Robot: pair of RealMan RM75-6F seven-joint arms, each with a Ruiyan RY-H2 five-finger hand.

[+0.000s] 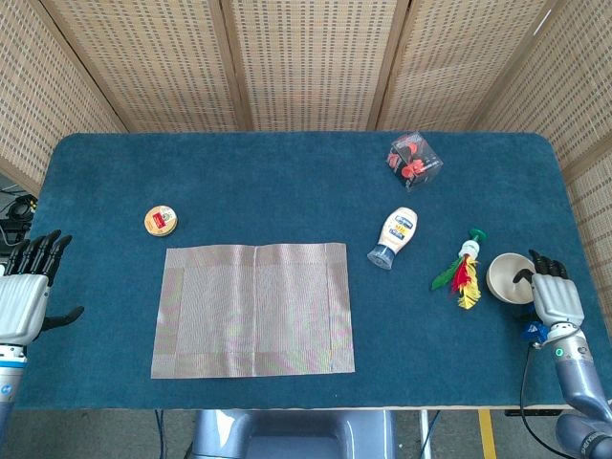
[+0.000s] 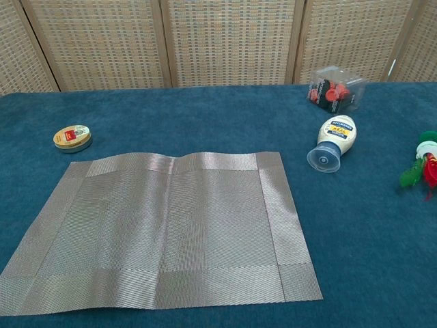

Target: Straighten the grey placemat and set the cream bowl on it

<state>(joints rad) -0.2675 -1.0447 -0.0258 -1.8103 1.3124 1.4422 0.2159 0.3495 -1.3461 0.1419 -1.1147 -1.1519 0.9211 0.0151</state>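
While the flat woven grey placemat (image 1: 253, 309) is lying mid-table, the round cream bowl (image 1: 508, 277) is being flanked by the right hand (image 1: 556, 298), fingers extended, empty; left hand (image 1: 23, 298) spread, far off.

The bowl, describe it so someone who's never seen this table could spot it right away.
Start at the grey placemat and go right, past the squeeze bottle and the feather toy. The bowl sits near the table's right edge beside the right hand: plain, round, cream.

placemat (image 1: 253, 309) lies centre-front (tin (image 1: 161, 221) behind-left); bowl (image 1: 508, 277) far right, bottle (image 1: 395, 237) between.
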